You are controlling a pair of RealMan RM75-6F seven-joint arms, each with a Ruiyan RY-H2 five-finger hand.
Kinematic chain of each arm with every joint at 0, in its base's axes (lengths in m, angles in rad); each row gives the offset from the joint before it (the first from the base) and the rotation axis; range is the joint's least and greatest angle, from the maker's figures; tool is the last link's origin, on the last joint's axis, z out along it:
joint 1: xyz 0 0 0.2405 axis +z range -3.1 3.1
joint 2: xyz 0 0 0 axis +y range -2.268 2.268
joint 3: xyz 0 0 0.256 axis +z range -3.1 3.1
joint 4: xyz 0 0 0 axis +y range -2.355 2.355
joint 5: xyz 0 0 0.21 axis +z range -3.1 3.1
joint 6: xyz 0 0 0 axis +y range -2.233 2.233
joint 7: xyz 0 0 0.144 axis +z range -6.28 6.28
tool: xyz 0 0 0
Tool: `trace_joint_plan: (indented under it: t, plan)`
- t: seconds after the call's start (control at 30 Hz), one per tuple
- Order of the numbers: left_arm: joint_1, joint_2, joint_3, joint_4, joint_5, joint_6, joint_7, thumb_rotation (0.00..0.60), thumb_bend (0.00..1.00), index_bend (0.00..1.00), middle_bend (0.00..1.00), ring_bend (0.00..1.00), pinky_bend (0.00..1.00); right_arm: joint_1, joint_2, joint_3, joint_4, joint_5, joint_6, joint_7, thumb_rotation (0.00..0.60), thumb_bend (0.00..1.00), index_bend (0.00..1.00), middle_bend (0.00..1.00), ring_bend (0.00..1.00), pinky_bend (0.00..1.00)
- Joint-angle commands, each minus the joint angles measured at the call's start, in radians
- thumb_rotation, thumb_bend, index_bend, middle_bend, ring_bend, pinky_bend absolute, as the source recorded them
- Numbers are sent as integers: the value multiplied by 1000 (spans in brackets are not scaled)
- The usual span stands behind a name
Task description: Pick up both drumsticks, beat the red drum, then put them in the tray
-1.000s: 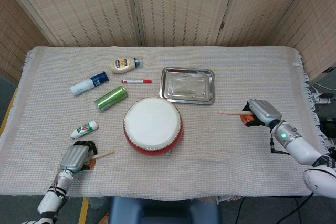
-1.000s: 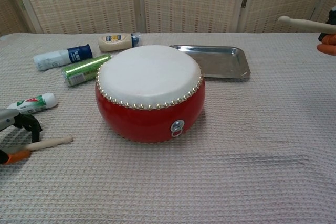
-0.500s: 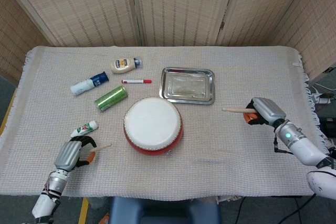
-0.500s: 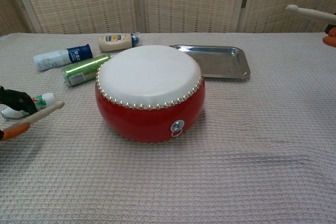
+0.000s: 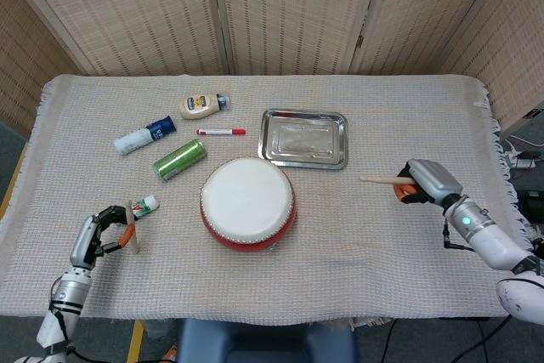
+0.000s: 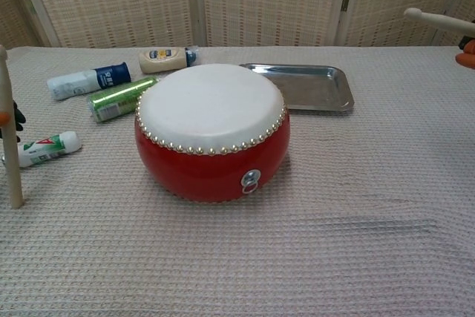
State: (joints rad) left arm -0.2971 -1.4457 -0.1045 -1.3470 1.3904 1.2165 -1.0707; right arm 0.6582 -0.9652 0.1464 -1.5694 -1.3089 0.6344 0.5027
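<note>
The left hand (image 5: 95, 234) grips 1 drumstick (image 6: 10, 139) nearly upright at the near left edge of the table (image 5: 357, 235), fingers curled around its wooden shaft. The red drum (image 5: 247, 202) sits mid-table, well apart from both hands. The right hand (image 5: 427, 182) closes on the other drumstick (image 5: 381, 179), whose tip points toward the drum. Farther back lies the tray (image 5: 304, 138), just beyond the drum.

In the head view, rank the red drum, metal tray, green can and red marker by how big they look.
1. red drum
2. metal tray, somewhat smaller
3. green can
4. red marker, thinnest

All sit mid-table at similar distance, so the order looks reliable.
</note>
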Motion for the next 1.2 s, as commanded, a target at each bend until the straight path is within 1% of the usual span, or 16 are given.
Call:
trace_joint_plan:
  t: [0.03, 0.07, 0.17, 0.3, 0.4, 0.5, 0.57, 0.63, 0.77, 0.87, 0.97, 1.03, 1.2]
  plan:
    - [3, 11, -36, 35, -21, -66, -232, 600, 452, 455, 449, 389, 377, 0, 0, 0, -2, 0, 0, -1, 600, 1000, 1000, 1000, 1000, 1000]
    - [1, 20, -50, 28, -41, -109, -363, 600, 454, 449, 449, 389, 377, 0, 1, -1, -6, -1, -1, -2, 600, 1000, 1000, 1000, 1000, 1000]
    - [-11, 32, -47, 64, -13, -159, -535, 600, 455, 424, 447, 389, 379, -1, 1, -2, -8, 1, -2, -4, 600, 1000, 1000, 1000, 1000, 1000]
    - [-19, 41, -43, 89, 14, -198, -734, 600, 458, 393, 436, 389, 392, -1, 0, -4, -9, 3, -5, -9, 600, 1000, 1000, 1000, 1000, 1000]
    - [-25, 46, -36, 109, 42, -205, -840, 600, 459, 358, 427, 389, 397, -2, -1, -4, -10, 4, -4, -8, 600, 1000, 1000, 1000, 1000, 1000]
    - [-24, 52, -25, 117, 76, -182, -894, 600, 461, 332, 420, 394, 422, -3, -2, -4, -11, 1, -2, -5, 600, 1000, 1000, 1000, 1000, 1000]
    - [-22, 55, -15, 117, 90, -166, -875, 600, 461, 330, 427, 417, 452, -4, -3, -4, -11, -1, -1, -2, 600, 1000, 1000, 1000, 1000, 1000]
    - [-18, 56, -8, 108, 94, -150, -830, 600, 461, 334, 445, 445, 474, -4, -4, -3, -9, -4, 1, 2, 600, 1000, 1000, 1000, 1000, 1000]
    - [-13, 50, -6, 76, 77, -133, -710, 600, 456, 370, 484, 476, 499, -3, -6, -2, -6, -11, 0, 14, 600, 1000, 1000, 1000, 1000, 1000]
    - [-6, 38, -8, 51, 58, -112, -585, 600, 430, 405, 522, 510, 525, -5, -6, -3, -5, -18, 3, 22, 600, 1000, 1000, 1000, 1000, 1000]
    - [-2, 31, -8, 29, 49, -97, -497, 595, 413, 436, 563, 547, 557, -6, -5, -3, -4, -23, 6, 30, 600, 1000, 1000, 1000, 1000, 1000]
    - [1, 25, -7, 16, 44, -89, -443, 574, 404, 456, 587, 569, 572, -8, -4, -3, -3, -27, 10, 36, 600, 1000, 1000, 1000, 1000, 1000]
    - [4, 15, -7, -9, 21, -88, -341, 443, 358, 504, 617, 599, 589, -12, -1, -4, -1, -36, 17, 50, 600, 1000, 1000, 1000, 1000, 1000]
